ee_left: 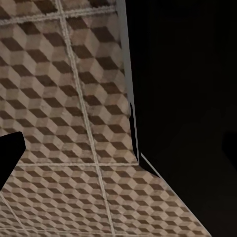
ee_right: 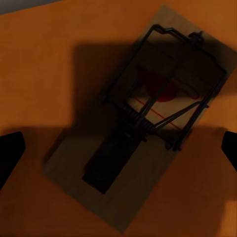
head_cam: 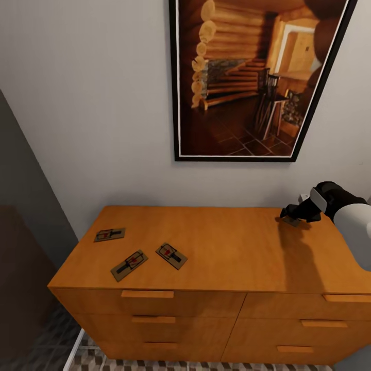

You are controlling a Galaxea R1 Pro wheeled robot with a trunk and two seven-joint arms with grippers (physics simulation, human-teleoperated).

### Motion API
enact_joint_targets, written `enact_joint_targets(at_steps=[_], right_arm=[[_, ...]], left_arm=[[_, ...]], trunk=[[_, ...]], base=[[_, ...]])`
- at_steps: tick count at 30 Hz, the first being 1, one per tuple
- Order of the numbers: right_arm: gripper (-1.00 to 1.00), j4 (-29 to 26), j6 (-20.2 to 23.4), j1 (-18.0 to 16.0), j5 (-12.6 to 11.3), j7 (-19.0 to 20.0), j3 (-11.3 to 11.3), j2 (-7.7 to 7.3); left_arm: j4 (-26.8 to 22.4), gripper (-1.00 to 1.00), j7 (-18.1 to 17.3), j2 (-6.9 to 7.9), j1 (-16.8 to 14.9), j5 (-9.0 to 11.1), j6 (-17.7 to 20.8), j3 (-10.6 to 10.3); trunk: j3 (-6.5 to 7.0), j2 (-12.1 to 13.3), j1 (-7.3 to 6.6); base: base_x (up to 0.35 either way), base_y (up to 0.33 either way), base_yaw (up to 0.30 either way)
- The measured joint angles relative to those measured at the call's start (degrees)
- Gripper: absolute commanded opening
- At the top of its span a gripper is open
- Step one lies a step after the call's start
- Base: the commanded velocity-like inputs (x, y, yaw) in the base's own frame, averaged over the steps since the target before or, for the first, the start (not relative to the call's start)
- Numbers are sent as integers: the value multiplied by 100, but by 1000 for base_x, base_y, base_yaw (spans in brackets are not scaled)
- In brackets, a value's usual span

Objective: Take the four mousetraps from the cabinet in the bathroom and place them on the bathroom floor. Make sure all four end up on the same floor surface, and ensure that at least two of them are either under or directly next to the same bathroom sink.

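The orange-brown cabinet [head_cam: 226, 252] stands against the wall below me. Three mousetraps lie on the left part of its top: one at the back left [head_cam: 109, 234], one near the front edge [head_cam: 129, 265] and one beside it [head_cam: 171, 255]. A fourth mousetrap [head_cam: 291, 222] [ee_right: 143, 118] lies flat at the back right. My right gripper [head_cam: 292, 215] [ee_right: 118, 148] hovers just above it, open, a fingertip [ee_right: 10, 155] on either side and not touching it. My left gripper [ee_left: 118, 153] is open and empty over the bathroom floor [ee_left: 59, 98]. The sink is out of view.
A dark-framed picture [head_cam: 252, 77] of a log interior hangs on the wall above the cabinet. A dark panel [head_cam: 23, 257] [ee_left: 187, 98] rises left of the cabinet. Cube-patterned floor tiles [head_cam: 154, 365] show below the drawers [head_cam: 149, 294].
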Motion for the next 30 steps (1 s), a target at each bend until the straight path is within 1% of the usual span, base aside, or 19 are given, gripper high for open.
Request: enact_joint_targets(at_steps=[20, 21, 30], right_arm=[[100, 0, 0, 0, 8, 4, -4, -3], [-100, 0, 0, 0, 9, 5, -4, -3], [-100, -1, -1, -1, 9, 5, -5, -4]], left_arm=[[3, 100, 0, 0, 0, 0, 0, 0], [3, 100, 0, 0, 0, 0, 0, 0], [2, 100, 0, 0, 0, 0, 0, 0]], trunk=[[-15, 0, 0], [-15, 0, 0], [-15, 0, 0]], base=[[0, 0, 0], [0, 0, 0], [0, 0, 0]])
